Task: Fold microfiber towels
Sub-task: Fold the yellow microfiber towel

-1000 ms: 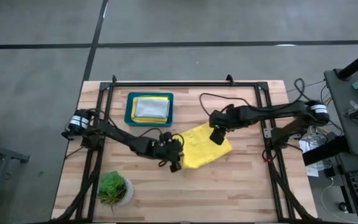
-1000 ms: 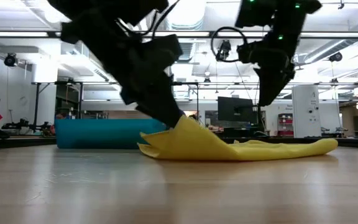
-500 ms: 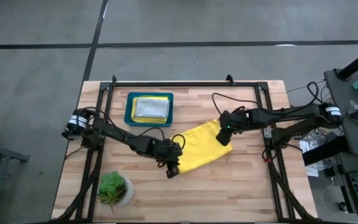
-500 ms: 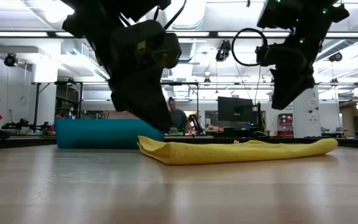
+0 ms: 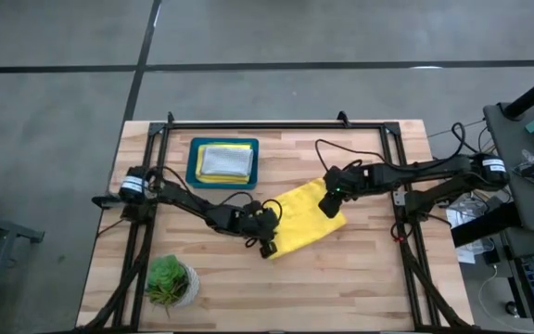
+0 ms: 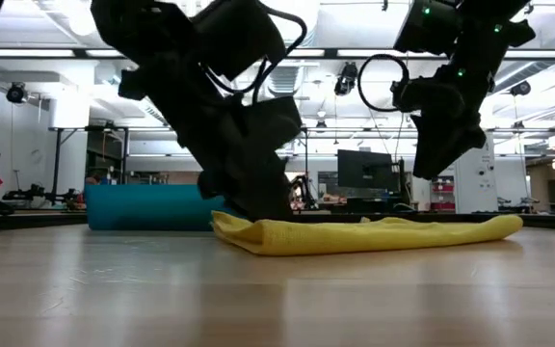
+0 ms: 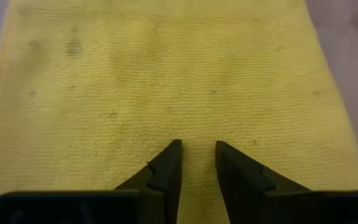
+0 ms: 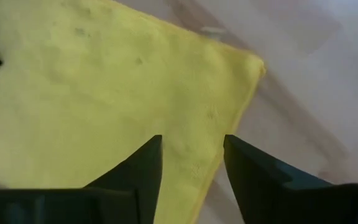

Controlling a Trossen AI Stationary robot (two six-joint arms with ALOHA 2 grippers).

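Observation:
A folded yellow microfiber towel point(image 5: 306, 219) lies flat on the wooden table, also seen in the low view point(image 6: 374, 234). My left gripper point(image 5: 268, 245) is low over the towel's near-left end, fingers a little apart with yellow cloth showing between them point(image 7: 197, 149). My right gripper point(image 5: 328, 204) hangs open above the towel's far-right end point(image 8: 191, 143), clear of it in the low view point(image 6: 432, 164). More folded towels, a grey one on top of a yellow one point(image 5: 225, 160), lie in the teal tray. My left gripper points down at the top face of the towel's near-left end point(image 6: 258, 217). Its tips stand right at the cloth, and I cannot tell whether they touch it. The towel lies flat on the table.
The teal tray point(image 5: 193, 165) sits at the far left of the table. A small potted plant point(image 5: 168, 281) stands at the near left corner. Bare wood lies near the front edge and to the right of the towel.
The towel's near-left end, raised in a peak at my left gripper a second ago, has dropped and lies flat. My left gripper came down over that end. My right gripper has shifted slightly toward the table's right edge.

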